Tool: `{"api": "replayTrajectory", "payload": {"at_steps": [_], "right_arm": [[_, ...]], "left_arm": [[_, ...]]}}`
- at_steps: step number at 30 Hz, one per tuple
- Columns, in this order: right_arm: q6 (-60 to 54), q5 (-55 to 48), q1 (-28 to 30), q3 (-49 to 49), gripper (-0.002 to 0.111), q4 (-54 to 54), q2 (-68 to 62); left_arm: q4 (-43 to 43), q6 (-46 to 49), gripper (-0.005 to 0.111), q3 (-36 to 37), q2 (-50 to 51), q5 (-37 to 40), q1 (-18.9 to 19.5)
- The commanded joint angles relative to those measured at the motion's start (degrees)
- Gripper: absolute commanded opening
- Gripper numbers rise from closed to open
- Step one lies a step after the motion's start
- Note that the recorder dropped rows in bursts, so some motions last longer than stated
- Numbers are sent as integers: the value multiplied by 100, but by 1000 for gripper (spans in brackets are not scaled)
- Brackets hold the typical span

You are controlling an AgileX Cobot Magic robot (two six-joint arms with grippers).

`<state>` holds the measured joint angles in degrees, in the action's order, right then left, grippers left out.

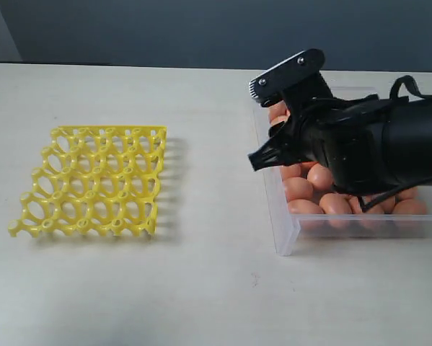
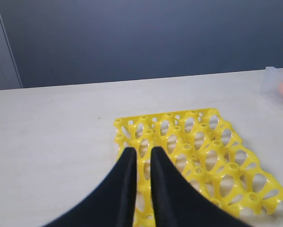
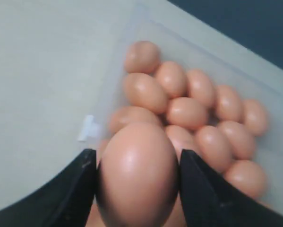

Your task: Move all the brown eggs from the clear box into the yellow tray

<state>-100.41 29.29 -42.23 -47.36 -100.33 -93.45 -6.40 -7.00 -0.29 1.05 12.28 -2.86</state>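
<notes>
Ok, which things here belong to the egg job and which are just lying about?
For the job: brown eggs; held egg in the right gripper; clear box with its white clip; yellow tray.
Just there: only the table, and the left gripper empty near the tray.

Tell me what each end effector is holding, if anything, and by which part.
The right end effector grips one brown egg across its middle, pinched at opposite sides. The left end effector holds nothing.

A pale tabletop (image 1: 201, 288) runs back to a dark blue-grey wall (image 1: 201, 29).
</notes>
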Motion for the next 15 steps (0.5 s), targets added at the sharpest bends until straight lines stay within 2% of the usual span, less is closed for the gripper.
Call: {"api": "replayTrajectory", "payload": {"at_steps": [1,3,11,15], "right_arm": [[1097,-2080,-348,262,-1,39,661],[1359,-2288,-571,275,-1,39,941],[1254,-2767,-1090,264,-1,39,1121],[1243,-2710,-1312,253,-1,39,1277]], "left_arm": [[-10,-5,12,29,24,-36,-10],[-10,-5,12,29,24,-36,-10],[-10,-5,12,29,24,-36,-10],[-10,-5,12,29,24,-36,-10]]}}
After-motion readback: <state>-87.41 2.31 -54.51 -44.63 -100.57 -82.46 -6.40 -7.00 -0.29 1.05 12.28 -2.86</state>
